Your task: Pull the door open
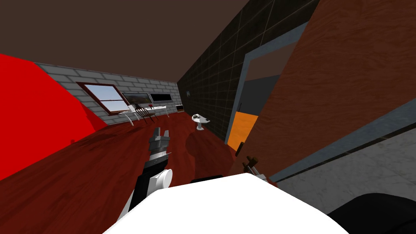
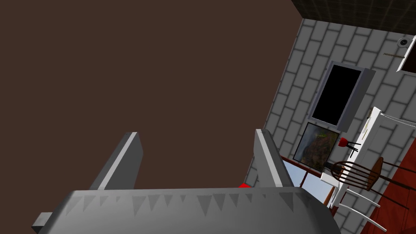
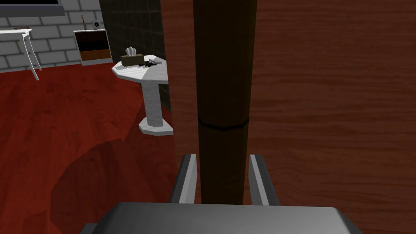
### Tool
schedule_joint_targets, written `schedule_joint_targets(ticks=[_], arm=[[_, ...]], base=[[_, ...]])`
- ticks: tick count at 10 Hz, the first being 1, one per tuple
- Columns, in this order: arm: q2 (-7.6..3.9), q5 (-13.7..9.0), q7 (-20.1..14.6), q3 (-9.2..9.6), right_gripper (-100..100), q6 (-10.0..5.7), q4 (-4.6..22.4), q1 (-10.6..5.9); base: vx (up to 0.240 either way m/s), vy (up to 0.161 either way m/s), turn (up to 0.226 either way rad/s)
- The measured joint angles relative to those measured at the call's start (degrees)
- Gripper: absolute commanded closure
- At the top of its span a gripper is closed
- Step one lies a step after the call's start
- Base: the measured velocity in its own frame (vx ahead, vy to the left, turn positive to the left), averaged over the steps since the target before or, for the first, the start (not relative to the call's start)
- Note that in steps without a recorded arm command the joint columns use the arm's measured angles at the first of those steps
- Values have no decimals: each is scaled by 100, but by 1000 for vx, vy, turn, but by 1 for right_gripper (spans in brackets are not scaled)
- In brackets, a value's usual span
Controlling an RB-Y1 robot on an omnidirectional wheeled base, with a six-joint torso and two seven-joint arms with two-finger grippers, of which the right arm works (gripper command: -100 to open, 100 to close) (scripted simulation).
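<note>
A brown wood-grain door (image 1: 325, 93) stands swung partly open at my right, in a grey frame (image 1: 243, 87). Its dark brown bar handle (image 3: 223, 81) runs between the fingers of my right gripper (image 3: 222, 178), which is shut on it. In the head view that right gripper (image 1: 248, 161) sits low at the door's face, just above my chest. My left gripper (image 1: 161, 133) is held out over the red wood floor (image 1: 81, 178), open with nothing between its fingers (image 2: 268, 158).
Past the door's edge an orange surface (image 1: 242, 131) shows through the gap. A white pedestal table (image 3: 152, 91) stands by the dark tiled wall (image 1: 211, 89). A white desk with a chair (image 1: 144, 111) sits against the far brick wall. A red wall (image 1: 32, 118) lies at left.
</note>
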Motion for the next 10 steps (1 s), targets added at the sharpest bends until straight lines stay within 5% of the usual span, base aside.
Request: schedule_joint_targets(ticks=[2, 9, 10], arm=[[-50, 42, -54, 57, 100, -137, 3, 111], [58, 252, -137, 149, 100, -842, 775, -136], [21, 260, -123, 150, 100, -830, 645, -55]], base=[[3, 17, 4], [80, 56, 1], [0, 0, 0]])
